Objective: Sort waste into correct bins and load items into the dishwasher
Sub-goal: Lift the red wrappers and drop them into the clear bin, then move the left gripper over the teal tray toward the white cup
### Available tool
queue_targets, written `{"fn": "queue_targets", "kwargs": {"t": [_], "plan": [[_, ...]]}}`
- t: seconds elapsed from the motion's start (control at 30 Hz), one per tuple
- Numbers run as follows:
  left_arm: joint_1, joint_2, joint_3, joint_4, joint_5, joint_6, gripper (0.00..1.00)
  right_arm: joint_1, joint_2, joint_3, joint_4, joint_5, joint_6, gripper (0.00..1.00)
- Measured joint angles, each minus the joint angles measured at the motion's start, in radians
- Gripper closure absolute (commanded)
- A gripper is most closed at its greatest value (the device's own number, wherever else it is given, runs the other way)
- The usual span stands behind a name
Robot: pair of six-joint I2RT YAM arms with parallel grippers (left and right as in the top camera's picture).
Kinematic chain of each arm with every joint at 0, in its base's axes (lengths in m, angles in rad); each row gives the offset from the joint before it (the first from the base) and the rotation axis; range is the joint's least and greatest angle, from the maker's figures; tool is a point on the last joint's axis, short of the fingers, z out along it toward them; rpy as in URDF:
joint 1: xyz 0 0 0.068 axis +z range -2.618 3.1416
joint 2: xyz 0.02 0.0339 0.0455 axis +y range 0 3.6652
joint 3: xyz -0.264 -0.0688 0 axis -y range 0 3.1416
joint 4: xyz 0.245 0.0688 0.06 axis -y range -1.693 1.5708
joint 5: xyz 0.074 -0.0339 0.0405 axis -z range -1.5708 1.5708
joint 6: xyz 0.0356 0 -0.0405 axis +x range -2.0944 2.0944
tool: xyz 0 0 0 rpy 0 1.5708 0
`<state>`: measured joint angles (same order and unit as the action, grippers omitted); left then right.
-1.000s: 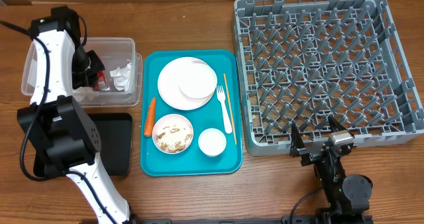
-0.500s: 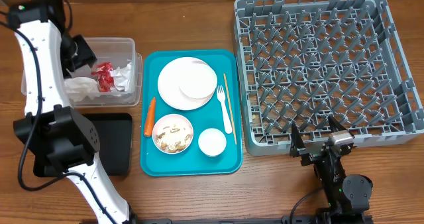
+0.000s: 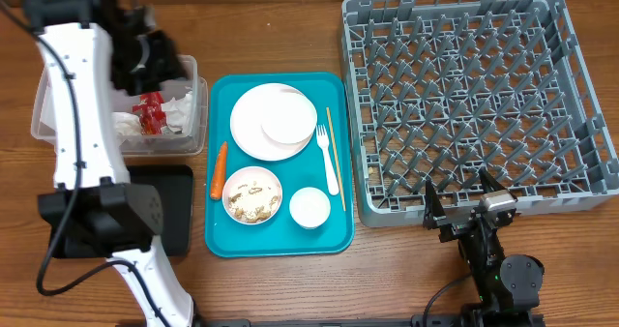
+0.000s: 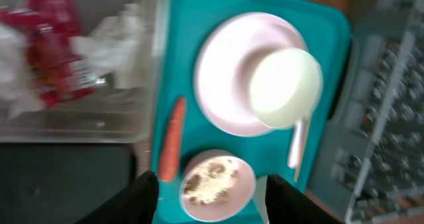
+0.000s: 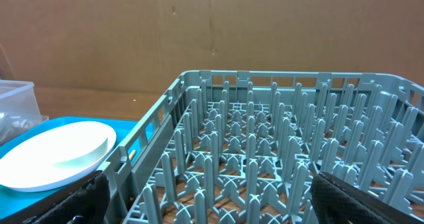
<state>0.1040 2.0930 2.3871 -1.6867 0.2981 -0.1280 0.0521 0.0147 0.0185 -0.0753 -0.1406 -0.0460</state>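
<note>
wrapper (image 3: 148,111) in tub (image 3: 200,114), tray (image 3: 338,225) beside it, rack (image 3: 580,95) rightmost

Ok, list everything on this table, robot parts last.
Dish rack: one, grey, right side.
Teal tray: one, centre.
Plate: one, white-pink, white bowl on it, tray top.
Other bowl: one, white, tray lower left, holding food scraps.
Cup: one, white, beside bowl.
Fork: one, white, tray right.
Stick: one, wooden, beside fork.
Carrot: one, orange, tray left edge.
Clear tub: one, upper left.
Wrapper: one, red, in tub.
Napkins: count unclear, white, in tub.
Black tray: one, below tub.
Left gripper: open, by tub.
Right gripper: open, before rack.
</note>
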Motion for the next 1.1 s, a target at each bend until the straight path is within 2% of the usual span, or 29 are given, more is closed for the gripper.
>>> {"fn": "queue_targets", "kwargs": {"t": [0.1, 0.37, 0.67, 0.8, 1.1], "plan": [[-0.085, -0.031, 0.000, 0.000, 0.033, 0.026, 0.48, 0.000, 0.000, 0.000, 0.000, 0.000, 0.000, 0.00], [-0.352, -0.083, 0.002, 0.000, 0.044, 0.034, 0.48, 0.000, 0.000, 0.000, 0.001, 0.000, 0.000, 0.00], [-0.629, -0.084, -0.044, 0.000, -0.225, -0.087, 0.38, 0.000, 0.000, 0.000, 0.000, 0.000, 0.000, 0.00], [-0.691, -0.084, -0.122, 0.041, -0.285, -0.120, 0.46, 0.000, 0.000, 0.000, 0.000, 0.000, 0.000, 0.00], [-0.712, -0.085, -0.332, 0.144, -0.333, -0.177, 0.47, 0.000, 0.000, 0.000, 0.001, 0.000, 0.000, 0.00]]}}
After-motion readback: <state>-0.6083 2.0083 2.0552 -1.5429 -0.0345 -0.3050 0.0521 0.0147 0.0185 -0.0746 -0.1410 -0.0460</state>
